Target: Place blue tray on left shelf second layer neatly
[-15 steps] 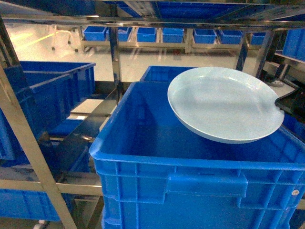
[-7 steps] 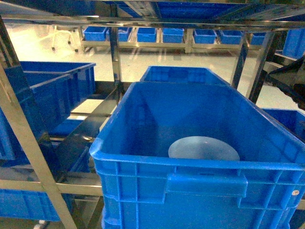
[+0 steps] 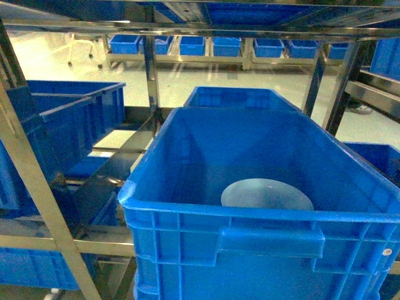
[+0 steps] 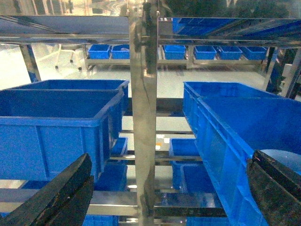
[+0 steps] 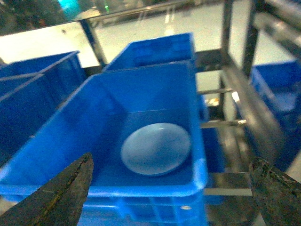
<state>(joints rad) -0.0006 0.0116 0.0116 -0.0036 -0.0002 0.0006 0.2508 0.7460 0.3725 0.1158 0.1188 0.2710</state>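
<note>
The blue tray [image 3: 267, 194], a pale round dish, lies flat on the floor of a deep blue crate [image 3: 250, 219], near its front wall. The right wrist view looks down on the tray [image 5: 156, 148] inside that crate [image 5: 117, 190]. My right gripper [image 5: 171, 160] is open, drawn back clear of the crate, holding nothing. My left gripper [image 4: 170, 160] is open and empty, facing a steel shelf post [image 4: 143, 117]; a sliver of the tray [image 4: 282, 157] shows at the right. Neither gripper appears in the head view.
Steel shelf rails and posts [image 3: 150, 69] frame the scene. More deep blue crates [image 3: 62, 119] stand on the left shelf section, another crate [image 3: 240, 97] behind the near one, and small bins [image 3: 194, 45] line a far rack. A slanted post [image 3: 31, 181] crosses the left foreground.
A second ago my right gripper held the tray tilted above the crate. The tray then dropped to the crate floor, and the gripper left the head view.
</note>
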